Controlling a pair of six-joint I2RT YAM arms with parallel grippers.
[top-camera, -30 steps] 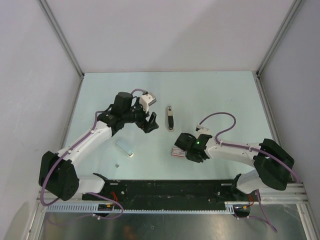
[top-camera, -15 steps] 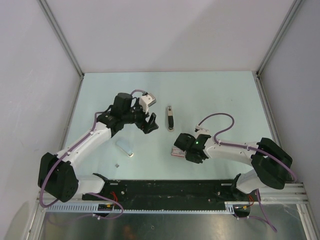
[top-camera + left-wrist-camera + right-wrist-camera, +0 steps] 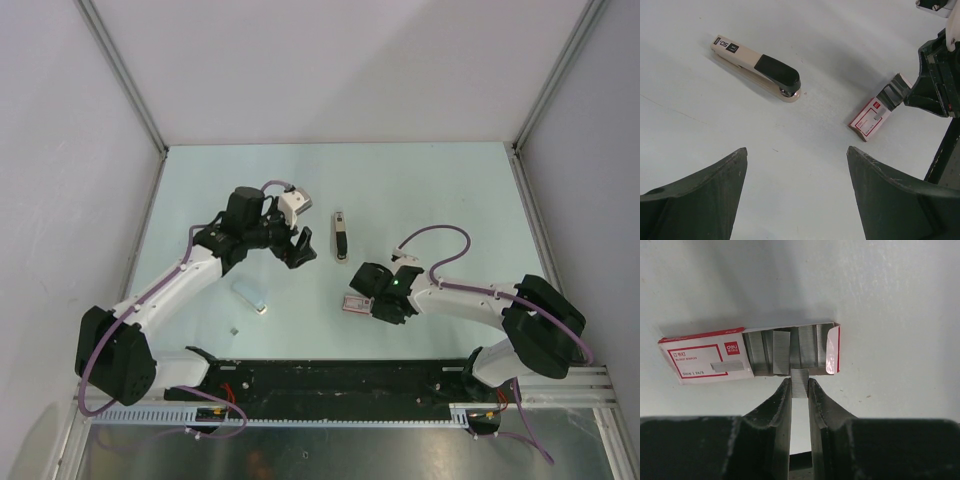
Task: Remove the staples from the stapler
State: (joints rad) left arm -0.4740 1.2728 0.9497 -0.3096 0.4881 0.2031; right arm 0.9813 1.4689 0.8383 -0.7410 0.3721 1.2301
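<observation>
The stapler (image 3: 341, 236) lies closed on the table mid-back; in the left wrist view (image 3: 757, 68) it is slim, with a pale body and a black top. My left gripper (image 3: 298, 248) is open and empty, just left of the stapler, its fingers (image 3: 700, 200) wide apart over bare table. My right gripper (image 3: 364, 298) is at the open staple box (image 3: 352, 305). In the right wrist view this gripper (image 3: 800, 382) is shut on a short strip of staples (image 3: 800, 376) at the box's open edge (image 3: 790, 347).
A pale blue-white block (image 3: 250, 294) lies left of centre, with a tiny object (image 3: 234, 328) near it. The staple box also shows in the left wrist view (image 3: 871, 117), with the right gripper (image 3: 935, 75) beside it. Walls enclose the table on three sides.
The right gripper has hardly moved, staying at the staple box. The left arm has hardly moved.
</observation>
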